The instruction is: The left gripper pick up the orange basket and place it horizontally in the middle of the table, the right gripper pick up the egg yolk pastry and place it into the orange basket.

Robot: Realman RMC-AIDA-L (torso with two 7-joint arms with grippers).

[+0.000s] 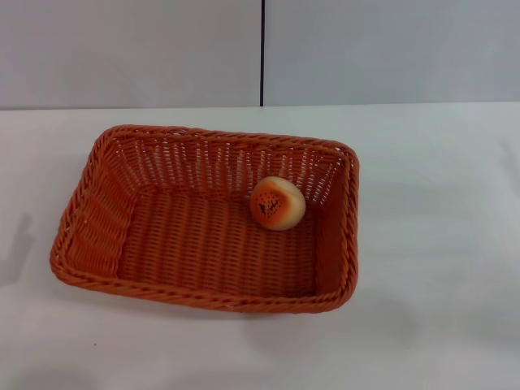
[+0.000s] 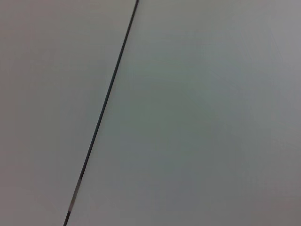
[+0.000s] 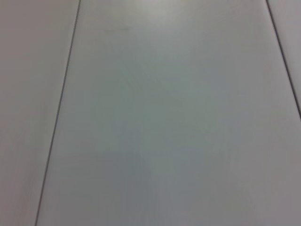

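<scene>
1. the basket [image 1: 203,244] sits flat on the table [image 1: 439,244], near the middle and a little toward the robot's left, its long side running across the view.
2. it is orange and woven, with a braided rim and sloping sides; its far rim lies toward the wall, its near rim toward the robot.
3. the pastry [image 1: 278,203] lies inside the basket, on the floor near the far right corner, close against the far wall.
4. the pastry is round, cream at the base, with an orange-brown top and dark specks; it is tipped so the glazed top faces partly to the robot's left.
5. neither gripper shows from the head camera; no arm is over the table there.
6. the left wrist camera shows only a pale flat panel [image 2: 197,122] crossed by one thin dark seam [image 2: 101,117]; no fingers appear, so i cannot tell whether the left gripper is parted or closed.
7. the right wrist camera shows a similar pale panel [image 3: 169,117] with thin seams [image 3: 59,113] on either side; the right gripper's state cannot be told either.
8. behind the table a grey wall [image 1: 130,49] stands, split by a dark vertical seam [image 1: 262,49].
9. soft shadows lie on the tabletop at the robot's left edge [image 1: 16,252] and beside the basket.
</scene>
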